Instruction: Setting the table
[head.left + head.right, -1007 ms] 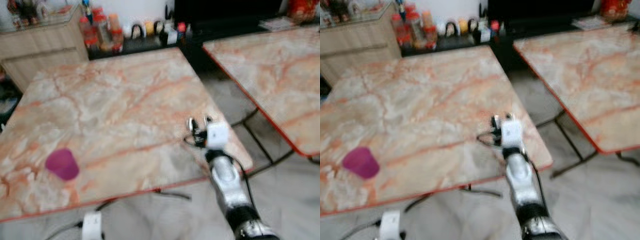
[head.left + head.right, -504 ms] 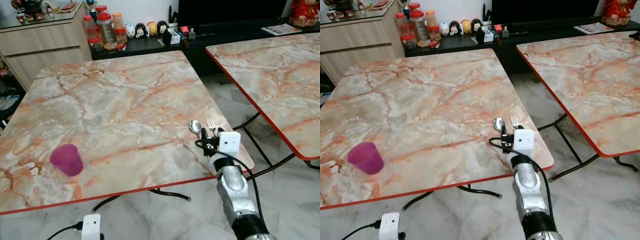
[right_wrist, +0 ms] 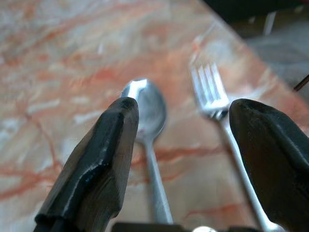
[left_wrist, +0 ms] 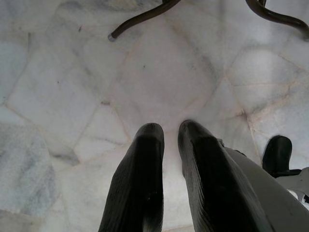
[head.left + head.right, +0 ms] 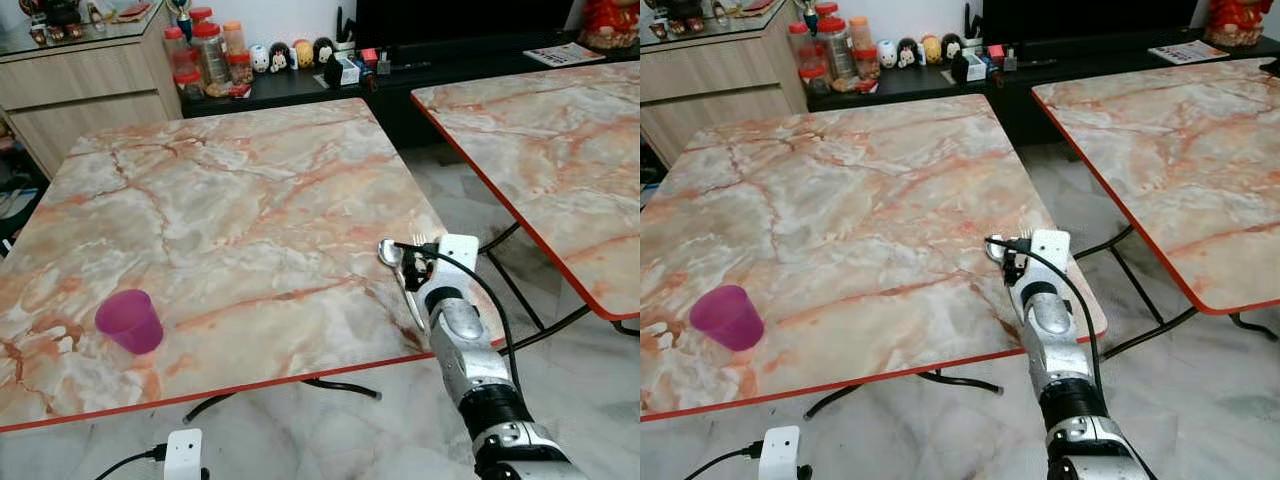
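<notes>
Right gripper (image 3: 176,145) hovering low over table (image 5: 230,200) near its right front corner, fingers spread wide, gripping nothing. Spoon (image 3: 147,113) and fork (image 3: 212,94) lying side by side between fingers, fork at 3 o'clock of spoon. Pink cup (image 5: 129,321) sitting at 9 o'clock, well apart. Step: reaching down for cutlery. Next: moving left onto spoon to grasp it. Left gripper (image 4: 169,159) hanging idle over floor, fingers nearly together.
</notes>
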{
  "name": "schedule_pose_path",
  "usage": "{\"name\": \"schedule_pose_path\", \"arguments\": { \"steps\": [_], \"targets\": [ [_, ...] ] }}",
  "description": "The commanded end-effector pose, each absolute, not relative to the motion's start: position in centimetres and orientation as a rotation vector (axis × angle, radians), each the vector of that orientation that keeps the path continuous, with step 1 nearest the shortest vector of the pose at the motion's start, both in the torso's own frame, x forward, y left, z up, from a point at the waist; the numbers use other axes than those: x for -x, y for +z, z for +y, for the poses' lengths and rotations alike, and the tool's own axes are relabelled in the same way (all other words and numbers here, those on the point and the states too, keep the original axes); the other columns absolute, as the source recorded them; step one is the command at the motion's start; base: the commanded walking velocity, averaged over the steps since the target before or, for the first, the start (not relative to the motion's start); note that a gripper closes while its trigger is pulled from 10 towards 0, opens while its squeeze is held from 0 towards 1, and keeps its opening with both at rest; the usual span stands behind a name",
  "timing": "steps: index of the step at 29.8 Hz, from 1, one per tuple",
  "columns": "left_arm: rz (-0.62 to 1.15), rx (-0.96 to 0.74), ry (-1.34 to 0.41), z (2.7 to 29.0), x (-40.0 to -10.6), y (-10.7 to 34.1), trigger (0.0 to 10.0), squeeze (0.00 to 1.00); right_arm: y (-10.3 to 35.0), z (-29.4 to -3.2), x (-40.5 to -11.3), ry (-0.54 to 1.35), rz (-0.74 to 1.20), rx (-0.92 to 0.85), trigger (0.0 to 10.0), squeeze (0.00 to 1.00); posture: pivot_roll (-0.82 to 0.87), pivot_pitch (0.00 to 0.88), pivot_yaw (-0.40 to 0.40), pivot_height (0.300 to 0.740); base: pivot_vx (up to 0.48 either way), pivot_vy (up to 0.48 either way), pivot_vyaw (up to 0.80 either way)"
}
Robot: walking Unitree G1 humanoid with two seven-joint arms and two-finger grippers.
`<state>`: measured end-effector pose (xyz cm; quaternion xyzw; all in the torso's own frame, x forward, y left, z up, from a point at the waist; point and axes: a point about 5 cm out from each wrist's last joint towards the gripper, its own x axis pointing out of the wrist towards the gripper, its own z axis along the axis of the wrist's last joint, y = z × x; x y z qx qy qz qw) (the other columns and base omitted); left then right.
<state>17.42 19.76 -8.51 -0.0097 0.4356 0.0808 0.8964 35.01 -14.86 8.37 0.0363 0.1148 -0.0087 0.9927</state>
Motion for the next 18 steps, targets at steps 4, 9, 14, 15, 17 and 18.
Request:
{"name": "schedule_pose_path", "arguments": {
  "steps": [4, 9, 14, 15, 17, 18],
  "targets": [
    [0.919, 0.029, 0.18, 20.0, -17.1, -8.6, 10.0, 0.0, 7.9, -13.2, -35.3, 0.053, 0.316, -0.041, 10.0, 0.0, 0.01, 0.042, 0.046, 0.74, 0.0, 0.0, 0.0],
    [0.92, 0.037, 0.185, 19.9, -17.1, -8.7, 10.0, 0.0, 7.5, -13.0, -35.2, 0.065, 0.345, -0.015, 10.0, 0.0, 0.01, 0.043, 0.041, 0.74, 0.0, 0.0, 0.0],
    [0.923, 0.045, 0.184, 19.7, -17.0, -8.7, 10.0, 0.0, 7.2, -13.4, -35.2, 0.047, 0.372, 0.011, 10.0, 0.0, 0.0, 0.044, 0.036, 0.74, 0.0, 0.0, 0.0],
    [0.924, 0.047, 0.183, 19.7, -17.0, -8.7, 10.0, 0.0, 7.3, -13.6, -35.2, 0.044, 0.373, 0.012, 10.0, 0.0, 0.0, 0.045, 0.034, 0.74, 0.0, 0.0, 0.0],
    [0.925, 0.05, 0.182, 19.6, -17.0, -8.8, 10.0, 0.0, 7.4, -14.0, -35.2, 0.028, 0.372, 0.015, 10.0, 0.0, 0.0, 0.047, 0.032, 0.74, 0.0, 0.0, 0.0],
    [0.925, 0.05, 0.182, 19.6, -17.0, -8.8, 10.0, 0.0, 7.4, -14.1, -35.3, 0.024, 0.371, 0.014, 10.0, 0.0, 0.0, 0.048, 0.03, 0.74, 0.0, 0.0, 0.0]
  ]
}}
